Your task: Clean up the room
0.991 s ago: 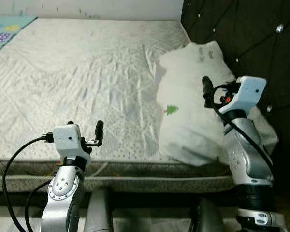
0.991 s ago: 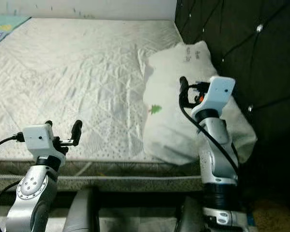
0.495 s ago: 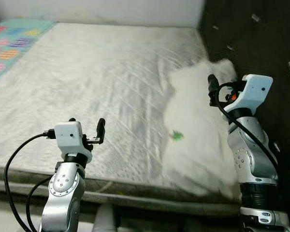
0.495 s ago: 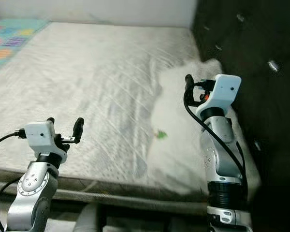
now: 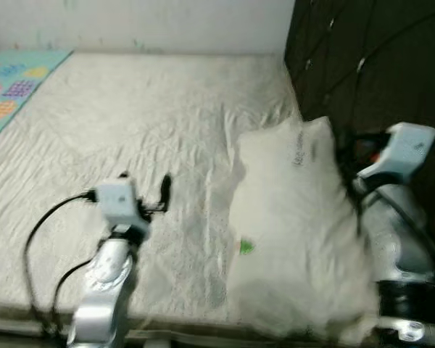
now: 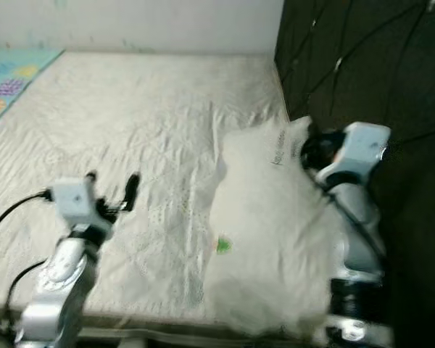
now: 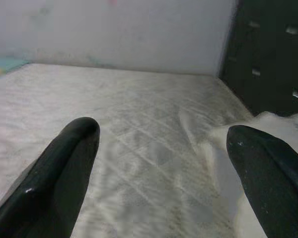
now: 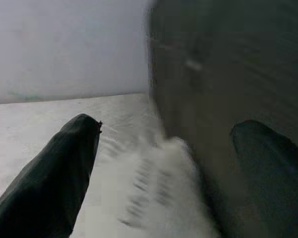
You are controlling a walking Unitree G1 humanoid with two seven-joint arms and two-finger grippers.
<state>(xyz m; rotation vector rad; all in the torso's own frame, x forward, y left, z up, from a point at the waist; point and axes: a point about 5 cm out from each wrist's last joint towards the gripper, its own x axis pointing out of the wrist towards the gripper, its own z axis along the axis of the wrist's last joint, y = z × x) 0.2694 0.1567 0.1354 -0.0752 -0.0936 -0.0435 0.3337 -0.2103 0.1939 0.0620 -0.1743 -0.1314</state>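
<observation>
White rumpled pillow (image 5: pixel 293 232) is lying on the quilted off-white mattress (image 5: pixel 130 123), against the dark tufted headboard (image 5: pixel 370 65). Approach step judged. Left gripper (image 7: pixel 161 163) and right gripper (image 8: pixel 164 163) are held wide, empty. Next: right gripper to be lowered onto pillow edge.

Quilted matt cloth covers the mattress (image 5: pixel 130 123); the pillow (image 5: pixel 290 217) is soft white fabric; the headboard (image 5: pixel 377 65) is dark tufted upholstery.
</observation>
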